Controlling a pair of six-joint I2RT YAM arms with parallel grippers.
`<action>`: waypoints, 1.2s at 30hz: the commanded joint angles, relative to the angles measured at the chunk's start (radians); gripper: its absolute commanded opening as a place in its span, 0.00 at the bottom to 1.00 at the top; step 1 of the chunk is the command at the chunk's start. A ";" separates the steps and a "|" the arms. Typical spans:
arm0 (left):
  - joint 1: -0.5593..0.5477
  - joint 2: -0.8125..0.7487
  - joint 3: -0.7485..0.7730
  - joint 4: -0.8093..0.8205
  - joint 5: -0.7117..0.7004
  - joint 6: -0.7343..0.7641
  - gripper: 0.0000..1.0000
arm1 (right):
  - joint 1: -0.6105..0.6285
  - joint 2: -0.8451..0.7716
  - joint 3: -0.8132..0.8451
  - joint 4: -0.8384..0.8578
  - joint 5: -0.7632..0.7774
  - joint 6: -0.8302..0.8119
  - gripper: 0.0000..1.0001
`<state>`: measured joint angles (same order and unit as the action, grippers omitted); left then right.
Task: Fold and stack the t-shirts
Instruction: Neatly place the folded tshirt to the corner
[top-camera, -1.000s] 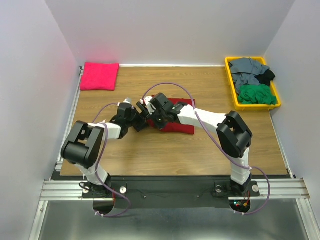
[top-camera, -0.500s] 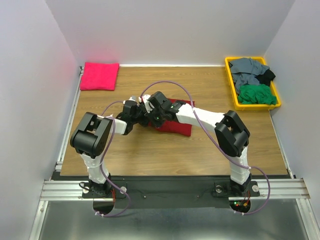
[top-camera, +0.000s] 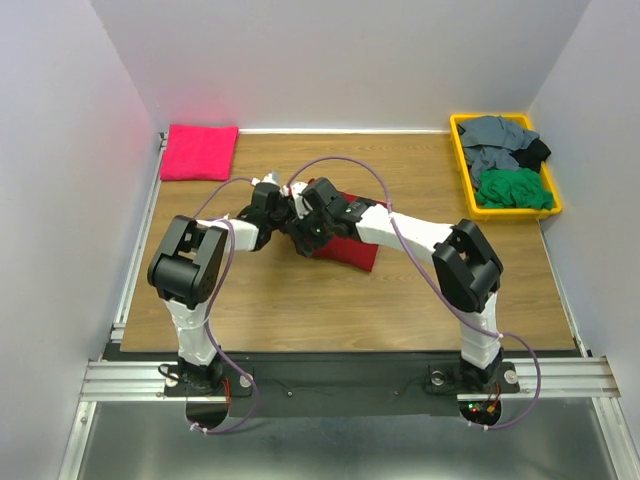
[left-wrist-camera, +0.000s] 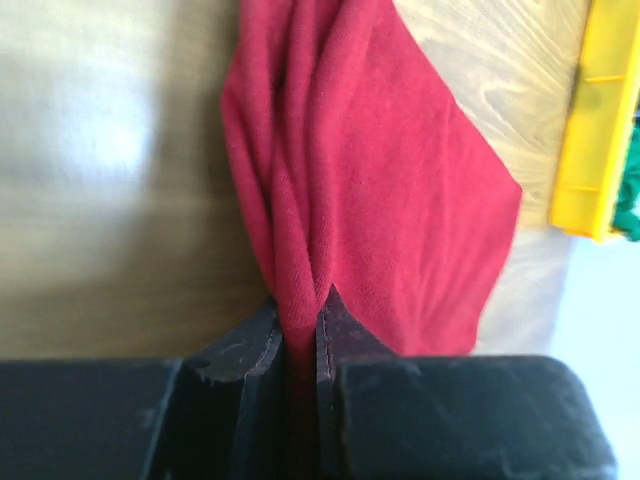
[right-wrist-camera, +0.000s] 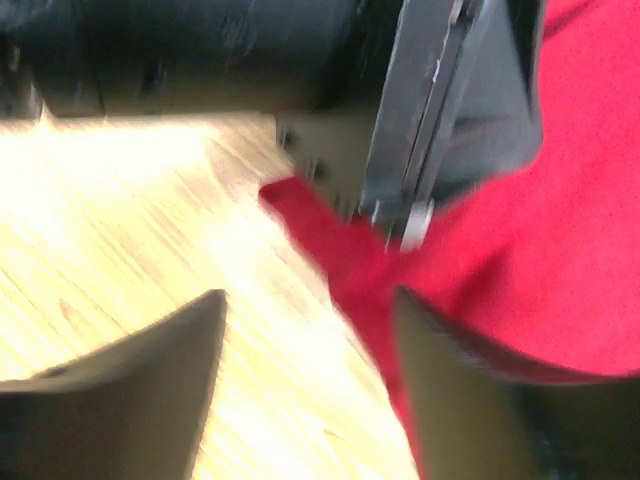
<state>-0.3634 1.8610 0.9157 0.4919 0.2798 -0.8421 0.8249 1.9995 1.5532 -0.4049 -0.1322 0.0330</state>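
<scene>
- The crimson t-shirt (top-camera: 352, 246) lay part-folded at the middle of the table (top-camera: 300, 310), its left edge bunched into long creases.
- The left gripper (left-wrist-camera: 300, 300) had its jaws pinched tight on a gathered fold at that left edge, with cloth running up from between the two fingers.
- The right gripper (right-wrist-camera: 308, 300) hovered just beside it over the same edge. Its jaws stood well apart and gripped nothing, and a corner of the red cloth lay on the wood below them. That view was blurred.
- Both arms reached in from the near edge and met over the shirt, so their wrists crowded together and hid its left part from above.
- A hot-pink t-shirt (top-camera: 199, 152) sat folded flat in the far left corner, well apart from the crimson one.
- A yellow bin (top-camera: 460, 160) stood at the far right, holding crumpled grey shirts (top-camera: 495, 140), a green shirt (top-camera: 512, 188) and a black shirt (top-camera: 535, 150).
</scene>
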 joint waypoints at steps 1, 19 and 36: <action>0.021 -0.023 0.153 -0.096 -0.126 0.234 0.00 | -0.032 -0.116 -0.041 0.003 -0.023 -0.004 0.97; 0.264 0.132 0.782 -0.319 -0.271 0.871 0.00 | -0.287 -0.274 -0.222 0.003 -0.003 -0.082 1.00; 0.291 0.222 1.015 -0.332 -0.163 1.187 0.08 | -0.288 -0.257 -0.217 0.003 -0.020 -0.091 1.00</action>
<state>-0.0834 2.0975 1.8362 0.1032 0.0746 0.2672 0.5316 1.7729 1.3254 -0.4217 -0.1467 -0.0486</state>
